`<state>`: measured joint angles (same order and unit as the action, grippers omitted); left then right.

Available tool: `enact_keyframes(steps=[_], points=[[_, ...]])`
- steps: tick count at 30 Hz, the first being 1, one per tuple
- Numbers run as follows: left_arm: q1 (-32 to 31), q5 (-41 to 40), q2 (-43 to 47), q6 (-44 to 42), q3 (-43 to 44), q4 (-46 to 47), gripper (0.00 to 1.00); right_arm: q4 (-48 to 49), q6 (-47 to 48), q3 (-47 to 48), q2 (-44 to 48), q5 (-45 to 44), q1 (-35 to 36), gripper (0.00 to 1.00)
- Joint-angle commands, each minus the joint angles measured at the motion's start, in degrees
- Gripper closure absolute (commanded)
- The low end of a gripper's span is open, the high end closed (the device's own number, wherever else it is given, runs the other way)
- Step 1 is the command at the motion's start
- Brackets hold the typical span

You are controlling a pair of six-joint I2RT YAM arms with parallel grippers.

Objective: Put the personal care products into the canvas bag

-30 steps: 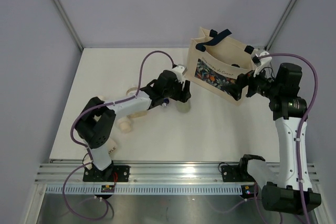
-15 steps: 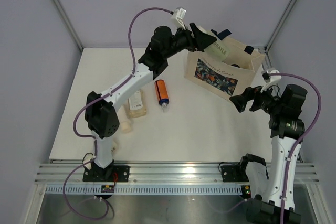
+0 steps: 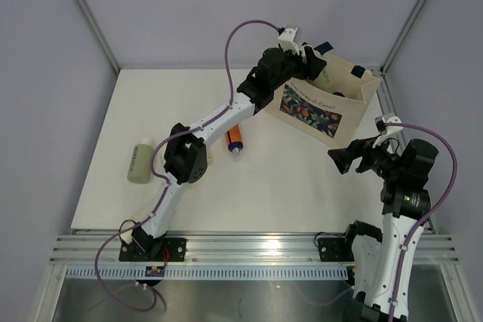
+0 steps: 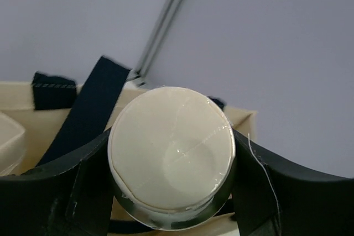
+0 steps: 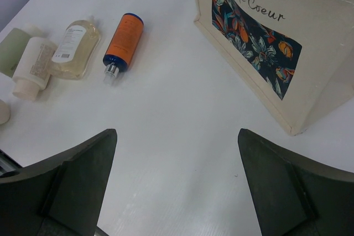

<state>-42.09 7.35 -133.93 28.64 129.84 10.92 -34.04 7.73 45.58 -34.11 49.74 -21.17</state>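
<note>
The canvas bag (image 3: 326, 103) stands at the far right, cream with navy handles and a dark floral print, and also shows in the right wrist view (image 5: 265, 31). My left gripper (image 3: 311, 65) is over its open top, shut on a white-capped silvery bottle (image 4: 171, 153). An orange tube (image 3: 235, 139) lies on the table mid-left. A grey-green bottle (image 3: 139, 161) lies at the far left. The right wrist view shows the orange tube (image 5: 124, 40), a clear yellowish bottle (image 5: 74, 48) and a cream-white tube (image 5: 33, 64). My right gripper (image 3: 343, 161) is open and empty, near the bag's front corner.
The bag's navy handle (image 4: 91, 111) hangs just left of the held bottle. The left arm's elbow (image 3: 186, 161) hovers over the bottles on the left. The grey enclosure walls (image 3: 226, 13) rise close behind the bag.
My left arm lifted the white-capped bottle from the table and carried it right, over the bag's mouth. My right gripper drew back from the bag and lowered toward the near side.
</note>
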Motion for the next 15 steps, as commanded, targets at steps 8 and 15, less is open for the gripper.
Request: enact_keyframes(steps=[8, 15], points=[[-2.4, -17.6, 0.1, -22.9, 3.9, -0.1, 1.0, 3.1, -0.5, -0.9, 1.6, 3.6, -0.6, 0.0], [-2.7, -15.0, -3.3, -22.8, 2.9, -4.5, 0.85, 2.8, 0.0, -0.9, 1.6, 4.6, -0.8, 0.01]])
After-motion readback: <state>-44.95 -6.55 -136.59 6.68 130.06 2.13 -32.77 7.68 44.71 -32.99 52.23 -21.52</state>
